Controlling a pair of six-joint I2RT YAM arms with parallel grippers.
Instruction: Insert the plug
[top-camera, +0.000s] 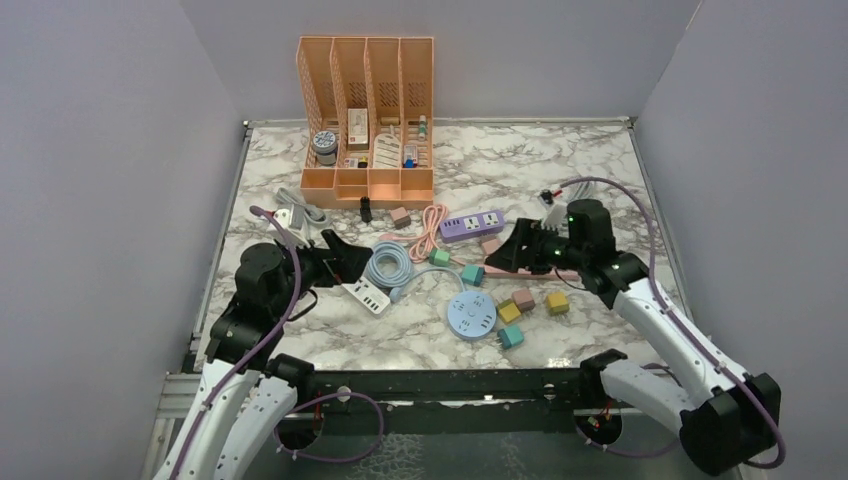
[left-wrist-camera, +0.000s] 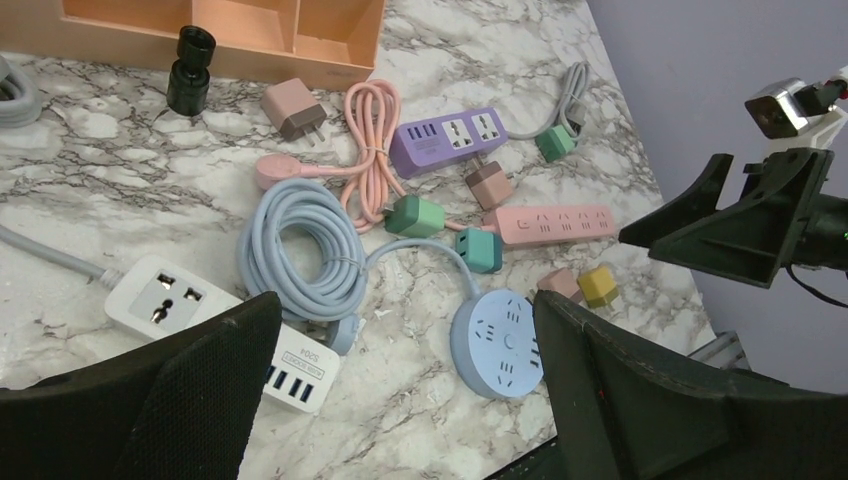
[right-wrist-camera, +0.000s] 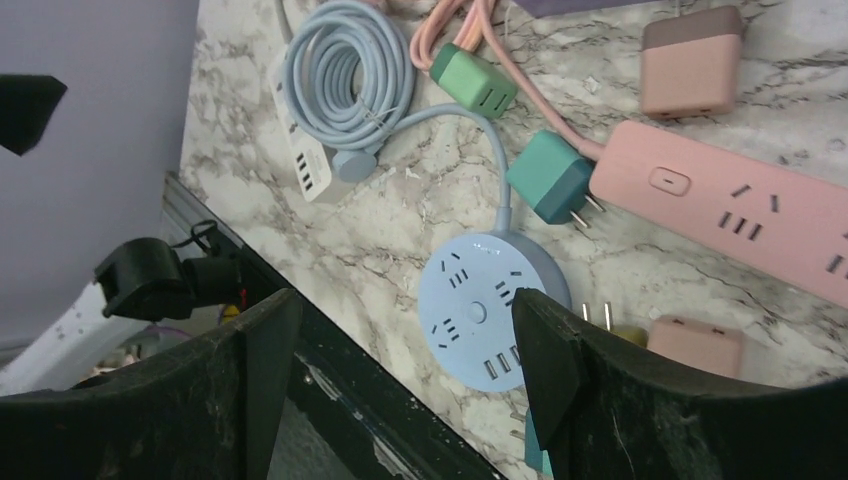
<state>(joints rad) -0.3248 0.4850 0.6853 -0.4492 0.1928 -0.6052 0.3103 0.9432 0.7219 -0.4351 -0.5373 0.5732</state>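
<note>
Marble-print tabletop (top-camera: 580, 170) strewn w/ power strips (top-camera: 472, 224); lilac walls (top-camera: 100, 150); L hand (top-camera: 350, 258), R hand (top-camera: 503, 252) both wide.

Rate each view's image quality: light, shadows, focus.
Top external: even, soft light, faint shadows, table sharp throughout. Left wrist: the left pincer is dark and underlit up close, while the purple strip stays crisp. Right wrist: the right pincer looks black and grainy; the round socket is in focus, no strong glare.
</note>
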